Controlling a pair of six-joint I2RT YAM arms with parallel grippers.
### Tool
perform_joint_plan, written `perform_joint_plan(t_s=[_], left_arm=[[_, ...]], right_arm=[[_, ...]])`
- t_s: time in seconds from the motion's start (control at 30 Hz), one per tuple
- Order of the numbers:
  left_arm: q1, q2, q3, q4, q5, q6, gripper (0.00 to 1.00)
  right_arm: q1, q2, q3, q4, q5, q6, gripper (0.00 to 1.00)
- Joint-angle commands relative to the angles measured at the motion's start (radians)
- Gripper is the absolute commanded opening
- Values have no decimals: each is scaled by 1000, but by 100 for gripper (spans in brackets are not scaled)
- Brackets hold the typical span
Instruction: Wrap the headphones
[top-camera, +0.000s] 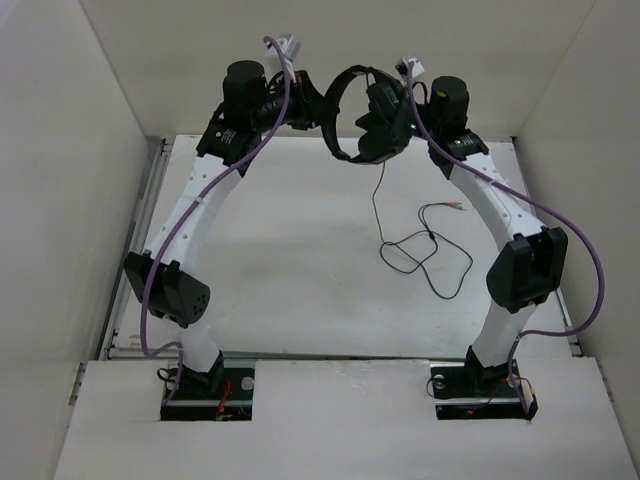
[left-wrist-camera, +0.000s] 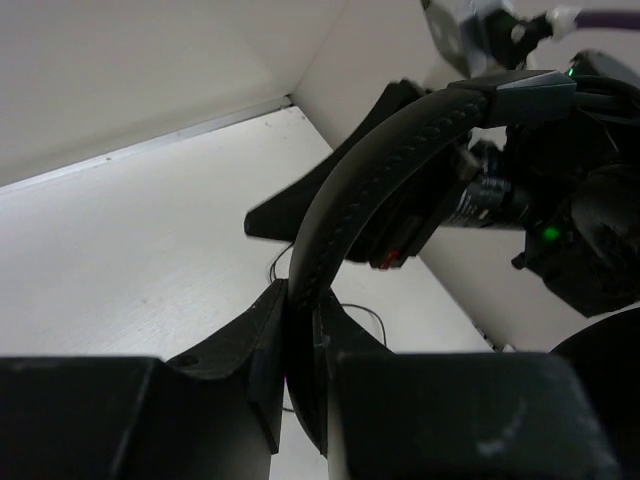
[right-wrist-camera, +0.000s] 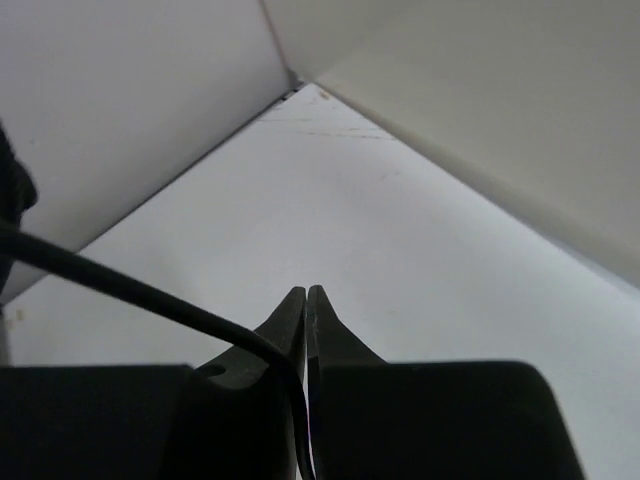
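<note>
Two arms hold the headphones (top-camera: 327, 120) aloft above the middle of the tabletop's (top-camera: 280, 260) far edge, their wrists meeting over the white surface. The left end effector (left-wrist-camera: 300, 300) is closed on the headband (left-wrist-camera: 390, 165). Its fingers clamp the stitched, padded band, which arcs up and to the right from the grip.

In the top view the band stands as an upright loop between the two wrists. The rest of the headset shows as a dark mass against the right wrist, too bunched to make out.

The right end effector (right-wrist-camera: 306, 292) is closed as well, fingertips all but touching (only a hairline slit shows between them). The thin black cable (right-wrist-camera: 130, 288) comes in from the left and runs down between its fingers.

From the raised headset the cable hangs to the tabletop. Its slack lies there in loose loops on the right half, between the centre and the right edge. The small coloured plugs (top-camera: 458, 207) rest at the cable's end, nearer the far edge than the loops and apart from both arms.

Purple cables (top-camera: 148, 290) trail along each arm down to the bases at the near edge. White walls close in the tabletop on its left, far and right sides.
</note>
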Motion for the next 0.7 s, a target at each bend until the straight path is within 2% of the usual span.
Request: perform_joint_plan(t_s=[0.0, 0.2, 0.37, 0.67], left_arm=[[18, 10, 127, 123, 33, -93, 0], [41, 42, 196, 114, -8, -76, 0], [71, 62, 245, 111, -46, -64, 0], [120, 108, 362, 109, -151, -18, 0]], right_arm=[[10, -50, -35, 144, -118, 216, 12], [19, -60, -159, 348, -188, 466, 22], [51, -55, -242, 477, -218, 612, 28], [128, -38, -366, 616, -237, 746, 32]])
